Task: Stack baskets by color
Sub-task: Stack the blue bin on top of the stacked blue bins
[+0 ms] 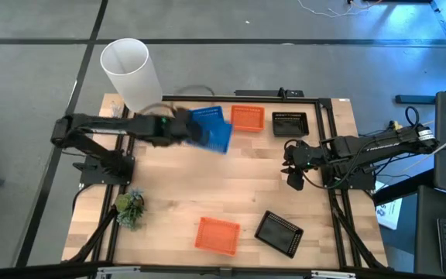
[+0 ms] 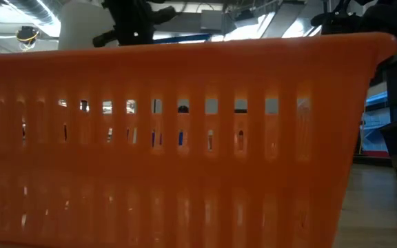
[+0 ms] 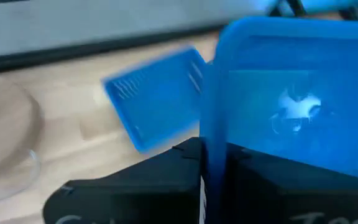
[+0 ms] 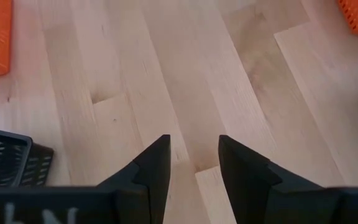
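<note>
My left gripper [image 1: 190, 133] is shut on a blue basket [image 1: 218, 139], which it holds tilted above the table's far middle. A second blue basket [image 1: 206, 116] lies on the wood just beyond it and also shows in the left wrist view [image 3: 157, 102]. An orange basket [image 1: 247, 118] and a black basket [image 1: 289, 122] rest in the far row. Another orange basket [image 1: 217, 235] and another black basket [image 1: 278, 232] lie near the front edge. My right gripper [image 1: 293, 180] hangs open over bare wood at the right. My left gripper pinches one side wall of the blue basket at its rim [image 3: 211, 146] between its two fingers, one finger inside and one outside. The fingers come slanting down from the table's left. The basket is tilted, its open side turned toward the wrist, and looks lifted off the wood.
A tall white cylinder [image 1: 130, 66] stands at the far left corner and a small green plant [image 1: 130, 208] at the near left. The near orange basket [image 2: 185, 138] fills the low view. Bare wood [image 4: 191, 81] lies under my right gripper.
</note>
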{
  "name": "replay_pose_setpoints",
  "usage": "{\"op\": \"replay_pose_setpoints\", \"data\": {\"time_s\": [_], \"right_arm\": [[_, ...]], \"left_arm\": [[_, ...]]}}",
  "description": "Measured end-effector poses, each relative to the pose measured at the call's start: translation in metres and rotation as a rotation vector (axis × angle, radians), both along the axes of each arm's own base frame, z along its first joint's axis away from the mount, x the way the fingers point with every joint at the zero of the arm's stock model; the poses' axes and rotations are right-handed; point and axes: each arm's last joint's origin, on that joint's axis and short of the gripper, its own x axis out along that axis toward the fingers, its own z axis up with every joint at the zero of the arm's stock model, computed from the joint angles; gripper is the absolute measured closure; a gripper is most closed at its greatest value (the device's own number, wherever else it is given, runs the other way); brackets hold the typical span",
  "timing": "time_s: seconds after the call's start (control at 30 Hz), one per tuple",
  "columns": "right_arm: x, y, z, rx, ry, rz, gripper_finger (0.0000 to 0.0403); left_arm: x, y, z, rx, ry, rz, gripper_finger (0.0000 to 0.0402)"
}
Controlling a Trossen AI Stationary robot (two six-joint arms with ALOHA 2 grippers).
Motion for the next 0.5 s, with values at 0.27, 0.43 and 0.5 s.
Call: {"op": "replay_pose_setpoints", "data": {"time_s": [0.27, 0.43, 0.5], "right_arm": [[0.0, 0.0, 0.0, 0.001, -0.004, 0.0, 0.0268], [0.0, 0.0, 0.0, 0.001, -0.004, -0.001, 0.0268], [0.0, 0.0, 0.0, 0.0, -0.004, 0.0, 0.0268]], "left_arm": [[0.005, 0.066, -0.01, -0.093, -0.111, 0.194, 0.0401], [0.016, 0.087, -0.032, -0.197, -0.138, 0.263, 0.0401], [0.02, 0.092, -0.042, -0.227, -0.12, 0.289, 0.0401]]}}
